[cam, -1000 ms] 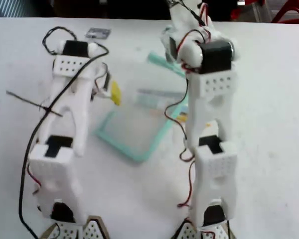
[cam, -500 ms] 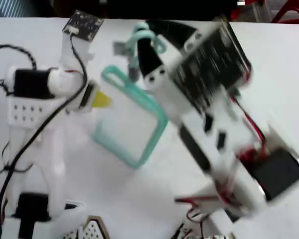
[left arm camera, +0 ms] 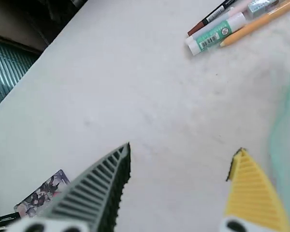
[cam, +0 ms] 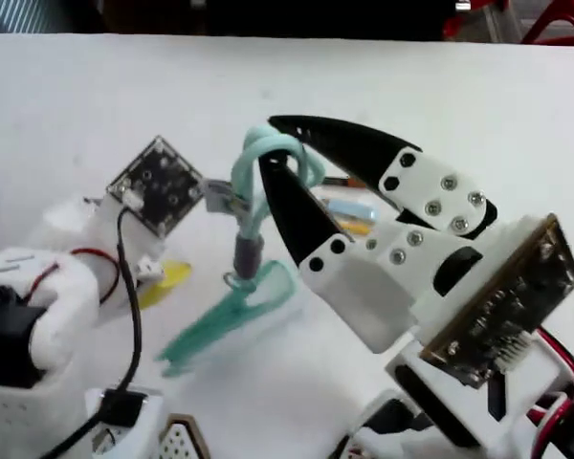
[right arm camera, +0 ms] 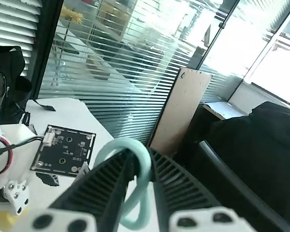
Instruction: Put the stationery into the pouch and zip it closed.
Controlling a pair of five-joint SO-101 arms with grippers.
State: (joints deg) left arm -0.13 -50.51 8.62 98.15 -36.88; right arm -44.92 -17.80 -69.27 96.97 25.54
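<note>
My right gripper is raised high over the table, its black fingers shut on the teal loop of the pouch. The right wrist view shows that loop pinched between the fingers. The clear, teal-edged pouch hangs below it, tilted on edge, its low end near the table. My left gripper is open and empty just above the table, its yellow finger beside the pouch. A glue stick, a pencil and pens lie loose on the table behind the pouch.
The left arm's camera board stands close to the hanging pouch, with cables by it. A small printed card lies near the table's left edge. The white table is bare to the far right.
The right arm has lifted the pouch by its loop from lying flat to hanging on edge, rising toward the camera. The left arm has swung down and to the left.
</note>
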